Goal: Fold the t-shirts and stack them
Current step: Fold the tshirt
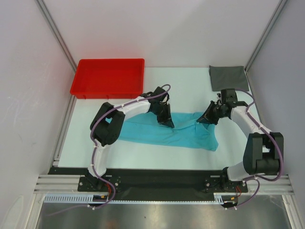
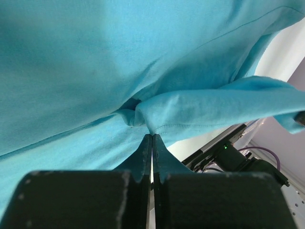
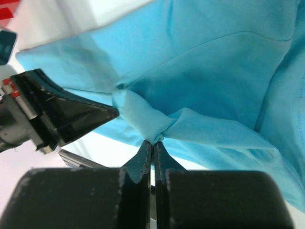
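The turquoise t-shirt (image 1: 162,132) lies spread across the middle of the white table, bunched at its right end. My left gripper (image 1: 166,120) is shut on the shirt in from its far edge, a little right of centre; the wrist view shows a pinch of turquoise cloth (image 2: 157,117) at the left gripper's (image 2: 152,136) tips. My right gripper (image 1: 205,119) is shut on the shirt further right, where the wrist view shows a gathered fold (image 3: 152,121) caught at the right gripper's (image 3: 153,141) tips. The dark grey t-shirt (image 1: 228,77) rests as a small folded rectangle at the back right.
A red plastic tray (image 1: 108,78) stands at the back left of the table. Grey enclosure walls and metal rails border the table on both sides. The other arm's black finger (image 3: 71,117) shows at the left of the right wrist view.
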Available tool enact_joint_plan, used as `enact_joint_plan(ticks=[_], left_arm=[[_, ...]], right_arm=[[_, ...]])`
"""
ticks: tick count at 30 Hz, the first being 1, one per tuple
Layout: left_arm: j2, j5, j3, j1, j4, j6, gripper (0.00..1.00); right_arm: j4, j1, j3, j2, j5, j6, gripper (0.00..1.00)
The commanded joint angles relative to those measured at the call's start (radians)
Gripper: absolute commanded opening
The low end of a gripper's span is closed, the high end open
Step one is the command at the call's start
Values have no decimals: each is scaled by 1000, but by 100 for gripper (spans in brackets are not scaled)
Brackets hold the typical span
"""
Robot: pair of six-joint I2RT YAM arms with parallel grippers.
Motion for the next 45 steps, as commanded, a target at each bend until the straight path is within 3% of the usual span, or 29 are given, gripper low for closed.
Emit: enact_joint_plan(ticks=[1, 35, 45], left_arm=[[-68, 16, 15, -5, 2, 16, 0], [63, 42, 184, 52, -48, 22, 0], [-3, 68, 84, 52, -67, 51, 0]], right_arm=[[17, -8, 46, 30, -18, -27, 0], [15, -88, 155, 228, -35, -118, 0], [-94, -88, 87, 136, -44, -95, 0]])
